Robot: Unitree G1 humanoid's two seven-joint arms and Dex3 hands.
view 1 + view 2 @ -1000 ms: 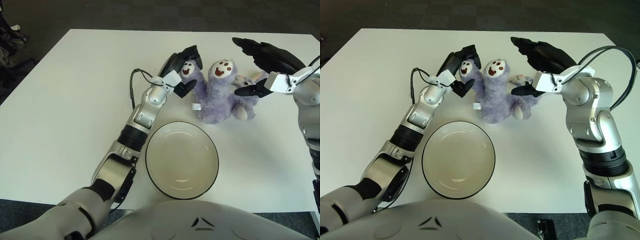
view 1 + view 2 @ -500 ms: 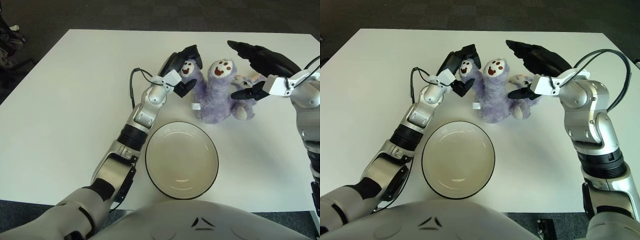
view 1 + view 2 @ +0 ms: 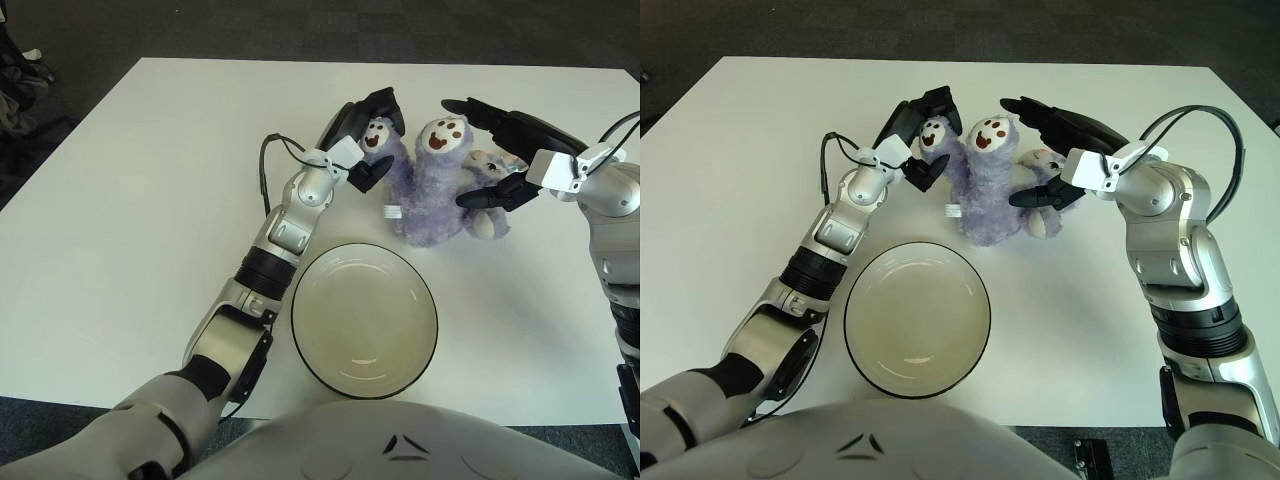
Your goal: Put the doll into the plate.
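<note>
A fluffy purple doll (image 3: 432, 190) sits on the white desk (image 3: 130, 200) just behind an empty cream plate (image 3: 363, 318); it looks light and squashy, best squeezed at its body from both sides. The left hand (image 3: 362, 135) cups its left paw, while the right hand (image 3: 500, 150), fingers spread, brackets its right side without gripping.

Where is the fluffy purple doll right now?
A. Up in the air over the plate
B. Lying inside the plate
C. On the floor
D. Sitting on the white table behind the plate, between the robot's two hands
D. The fluffy purple doll sits on the white table behind the black-rimmed cream plate, which holds nothing, with the left hand and right hand at its sides.
</note>
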